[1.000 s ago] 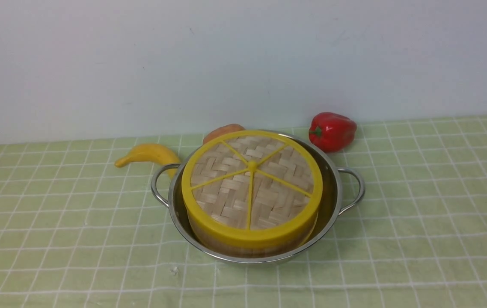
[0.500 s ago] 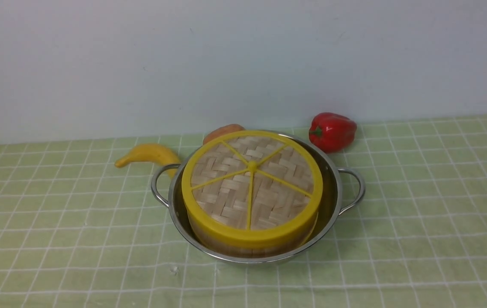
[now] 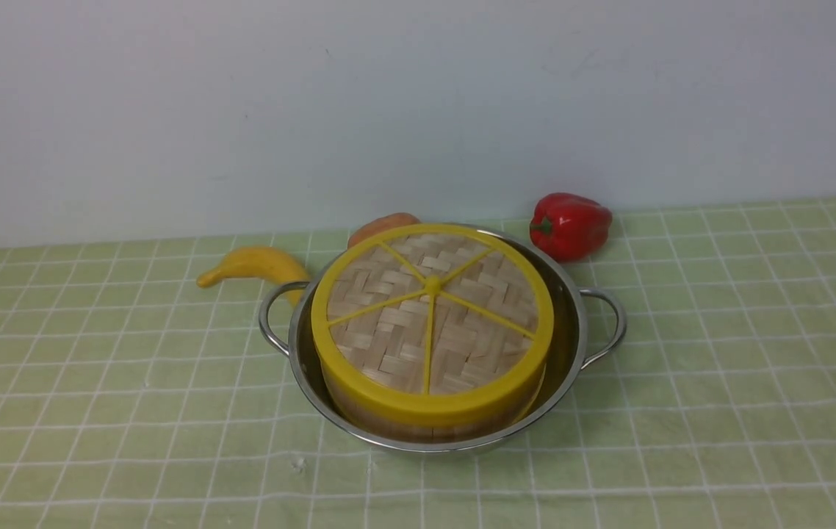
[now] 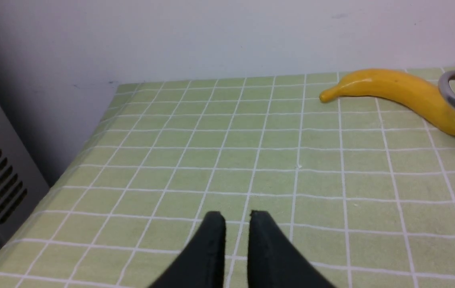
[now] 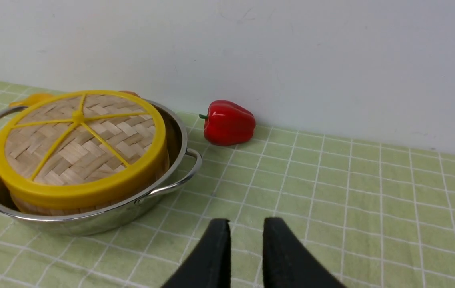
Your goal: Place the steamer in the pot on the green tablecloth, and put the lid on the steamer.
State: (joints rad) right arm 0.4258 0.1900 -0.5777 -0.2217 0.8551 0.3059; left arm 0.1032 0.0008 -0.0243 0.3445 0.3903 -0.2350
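The left tool [image 4: 236, 218] hangs over bare green tablecloth [image 3: 95, 411], jaws slightly parted and grasping nothing. The steamer [image 3: 359, 405] sits in the pot [image 3: 572, 345] with the lid [image 3: 433, 316] squarely on top, so the job looks finished. The right tool [image 5: 244, 226], likewise parted and empty, stands clear beside the pot.

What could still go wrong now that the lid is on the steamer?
1. The lid and steamer sit off-centre in the pot, toward its left wall; a knock could tilt the stack.
2. The banana lies against the pot's left handle, so a careless sweep by the left claw might shove both.
3. The right claw hangs high over the cloth, clear of the right handle, but could snag it if lowered carelessly.
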